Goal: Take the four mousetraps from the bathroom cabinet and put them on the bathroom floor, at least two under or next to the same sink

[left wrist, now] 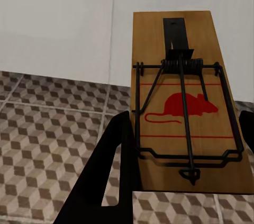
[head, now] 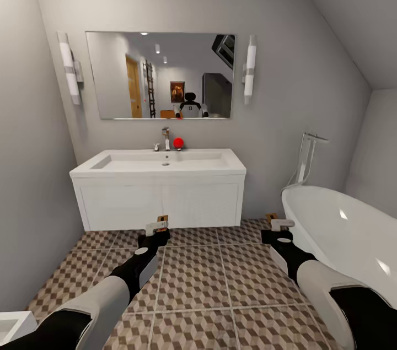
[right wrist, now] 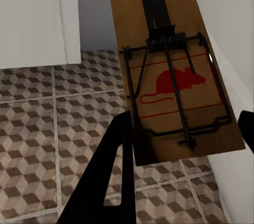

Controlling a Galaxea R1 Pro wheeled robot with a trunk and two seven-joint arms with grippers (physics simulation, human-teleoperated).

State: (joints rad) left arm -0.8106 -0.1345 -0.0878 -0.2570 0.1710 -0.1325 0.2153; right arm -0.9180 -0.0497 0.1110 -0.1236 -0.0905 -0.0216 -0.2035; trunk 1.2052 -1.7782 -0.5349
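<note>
Two mousetraps up in the air over the bathroom floor (head: 220,278)

Left trap (left wrist: 182,107) and right trap (right wrist: 172,78) are flat wooden boards with a red mouse print and black wire bar, each clamped in a pincer; sink (head: 160,165) is right ahead.

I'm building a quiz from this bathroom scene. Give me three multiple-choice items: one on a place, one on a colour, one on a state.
1. The white oval bathtub stands on which side of the white two-door vanity sink, seen from the head view?
A left B right C behind
2. The mouse printed on the brown wooden mousetrap is:
A red B blue C green
3. The left gripper is:
A open, empty B holding a trap C holding a tap

B: the tub sits at the right.
A: the print is red.
B: black fingers flank the trap.
</note>
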